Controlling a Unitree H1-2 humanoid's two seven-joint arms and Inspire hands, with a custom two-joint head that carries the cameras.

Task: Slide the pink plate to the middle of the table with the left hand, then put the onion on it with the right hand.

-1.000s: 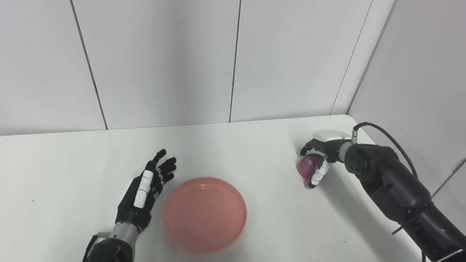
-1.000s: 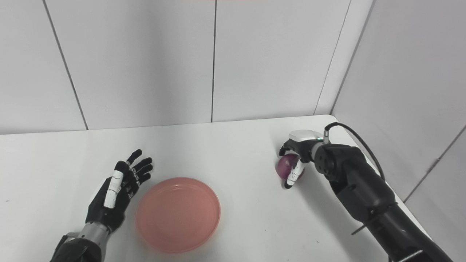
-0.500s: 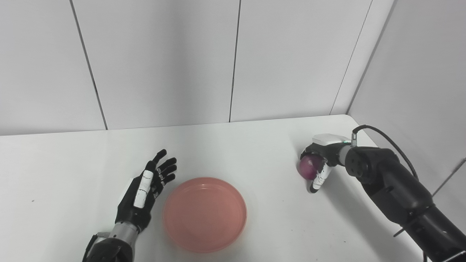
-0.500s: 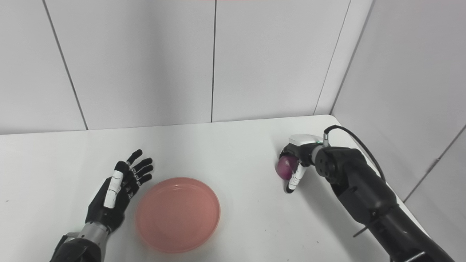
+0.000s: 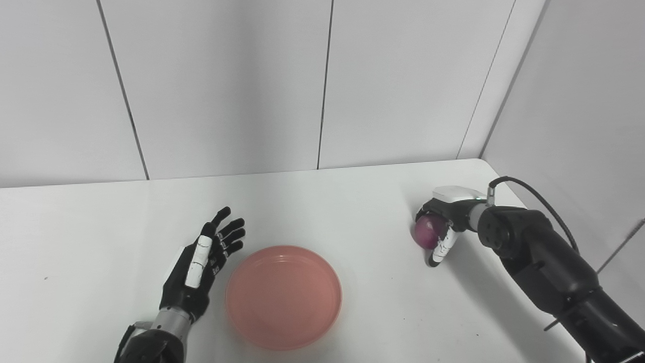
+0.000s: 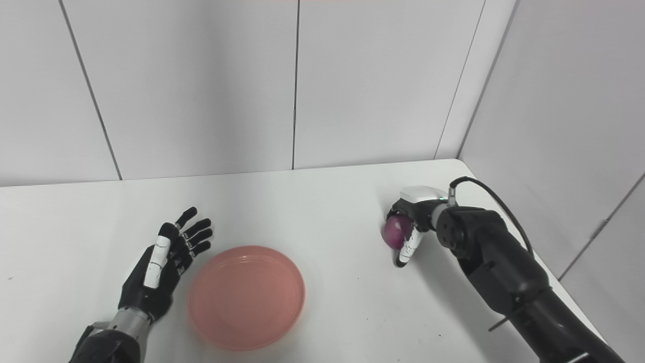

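Note:
The pink plate (image 5: 283, 296) lies flat near the table's front middle, holding nothing. Just left of it my left hand (image 5: 199, 267) rests open, fingers spread and apart from the rim. At the right side a purple-red onion (image 5: 427, 234) sits in my right hand (image 5: 446, 222), whose fingers curl over its top and far side while the thumb stands beside it. Whether the onion touches the table I cannot tell.
The white table (image 5: 352, 212) ends at grey wall panels behind and on the right, close to my right arm (image 5: 544, 267). A black cable (image 5: 546, 199) loops above the right wrist. Bare tabletop separates plate and onion.
My right hand's fingers have curled tighter over the onion and the hand has shifted slightly. The left hand and the plate have stayed still.

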